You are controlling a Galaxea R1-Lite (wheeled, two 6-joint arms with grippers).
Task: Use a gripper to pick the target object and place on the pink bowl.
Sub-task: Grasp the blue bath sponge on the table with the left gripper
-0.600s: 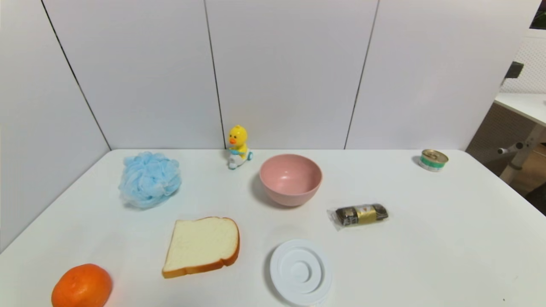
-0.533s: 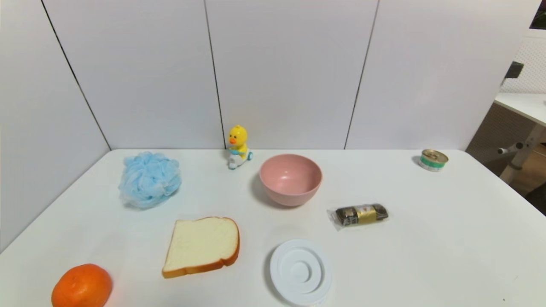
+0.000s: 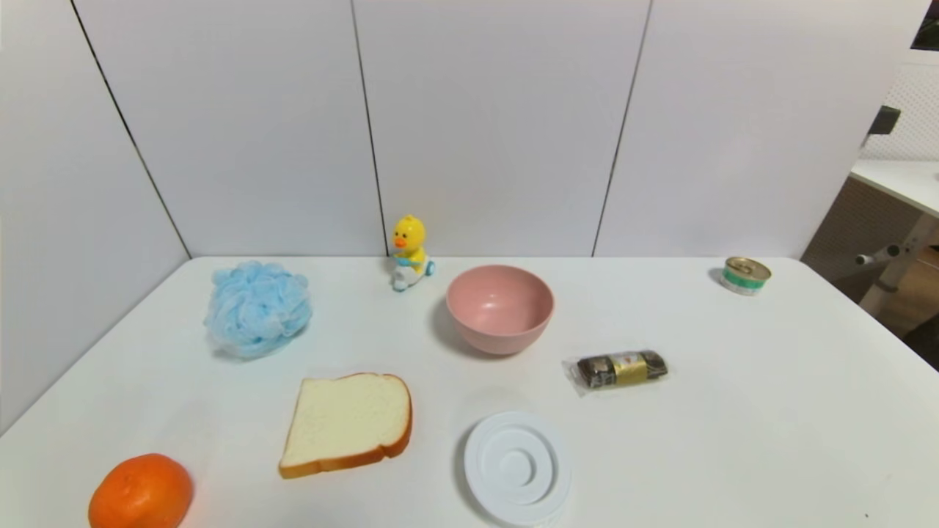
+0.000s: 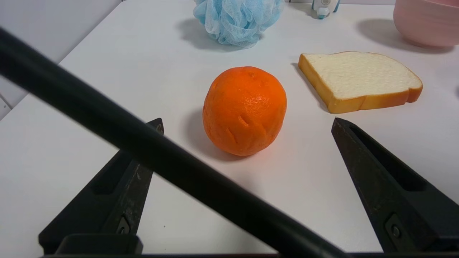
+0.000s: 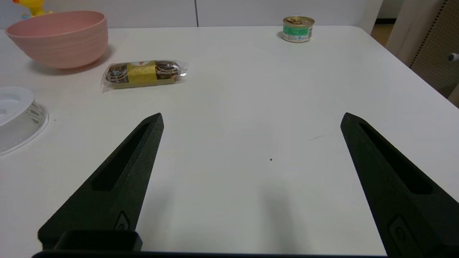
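Observation:
The light-blue mesh bath pouf [image 3: 257,309] lies at the table's far left, and its lower part shows in the left wrist view [image 4: 238,19]. The pink bowl [image 3: 500,308] stands empty near the middle back and also shows in both wrist views [image 5: 59,37] [image 4: 426,23]. Neither arm appears in the head view. My left gripper [image 4: 247,123] is open low over the near left table, just short of the orange [image 4: 244,110], far from the pouf. My right gripper [image 5: 251,120] is open over bare table at the near right.
A bread slice [image 3: 346,423] lies between pouf and front edge. A white ringed disc [image 3: 518,467], a wrapped snack bar [image 3: 620,369], a yellow duck toy [image 3: 409,252] and a small tin [image 3: 745,275] are also on the table. A black cable [image 4: 143,143] crosses the left wrist view.

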